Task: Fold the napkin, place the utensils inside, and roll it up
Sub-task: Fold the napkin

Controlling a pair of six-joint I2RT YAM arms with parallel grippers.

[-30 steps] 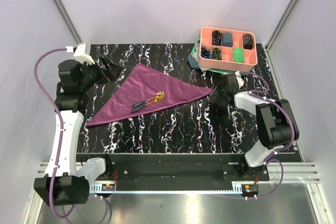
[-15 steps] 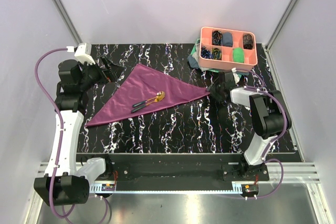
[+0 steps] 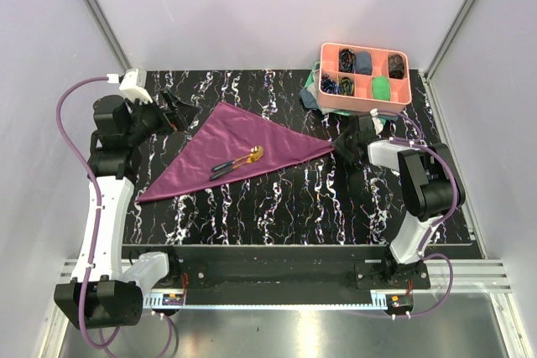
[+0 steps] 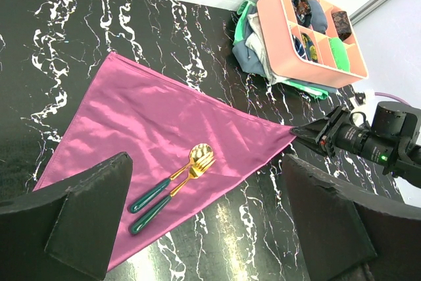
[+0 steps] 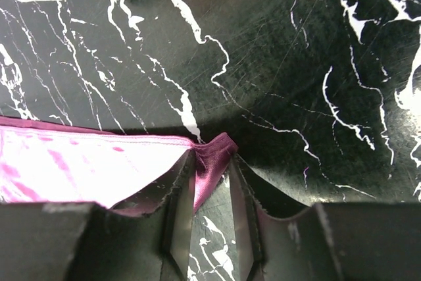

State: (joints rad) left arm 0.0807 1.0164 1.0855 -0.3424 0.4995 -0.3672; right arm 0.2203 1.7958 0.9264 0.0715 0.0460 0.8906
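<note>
The plum-purple napkin (image 3: 239,144) lies folded in a triangle on the black marbled table. It also shows in the left wrist view (image 4: 164,123). The gold-headed spoon (image 4: 176,174) and fork (image 4: 172,192) lie side by side on it near its front edge, as the top view (image 3: 237,161) also shows. My right gripper (image 3: 340,147) sits low at the napkin's right corner. Its fingers are closing on the bunched corner tip (image 5: 214,156). My left gripper (image 3: 164,111) hangs open and empty above the table's back left, its fingers (image 4: 85,215) wide apart.
A pink divided tray (image 3: 367,104) with small cloth rolls stands at the back right, just behind my right gripper. Teal-green and grey cloths (image 3: 315,90) lie under its left side. The table's edges run along the frame rails.
My right gripper has moved a little left and back onto the napkin's right corner, and the arm has swung round. The left arm, napkin and utensils have not moved.
</note>
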